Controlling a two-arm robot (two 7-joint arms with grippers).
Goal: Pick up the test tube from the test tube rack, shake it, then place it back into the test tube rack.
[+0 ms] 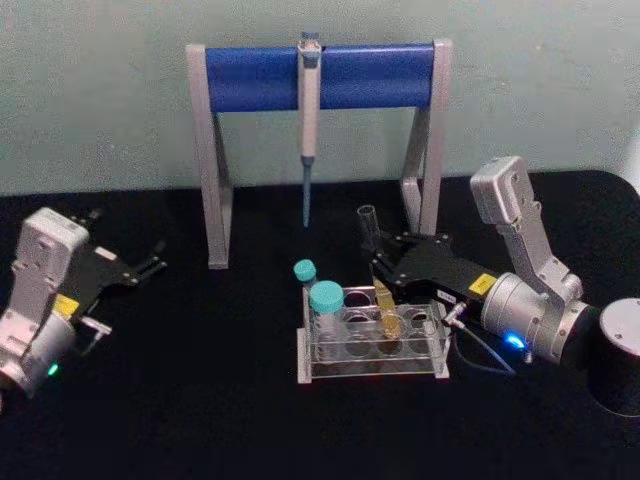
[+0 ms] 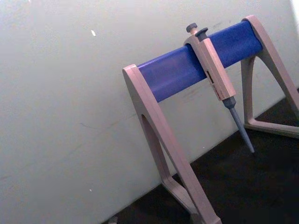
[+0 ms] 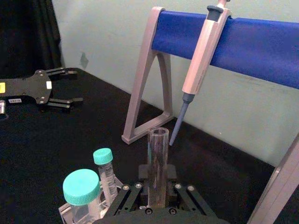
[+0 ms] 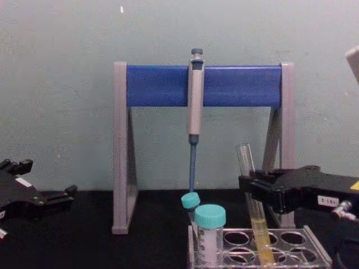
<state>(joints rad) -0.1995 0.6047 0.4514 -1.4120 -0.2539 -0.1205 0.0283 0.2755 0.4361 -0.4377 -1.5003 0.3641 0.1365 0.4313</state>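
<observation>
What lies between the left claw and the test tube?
In the head view: the pipette stand's left leg, then the narrow teal-capped vial and the wide teal-capped vial. The right claw grips the test tube; the left claw is open.

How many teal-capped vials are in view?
2, both at the test tube rack's left end: the wide-capped vial in front, the narrower vial just behind it. None seems hidden.

No words or numbers are showing clearly enough to read. A white label (image 4: pixel 327 200) is sitting on the right gripper (image 4: pixel 247 188), its print too tiny. A yellow sticker (image 1: pixel 66 305) on the left gripper (image 1: pixel 155 257) is too tiny as well.
</observation>
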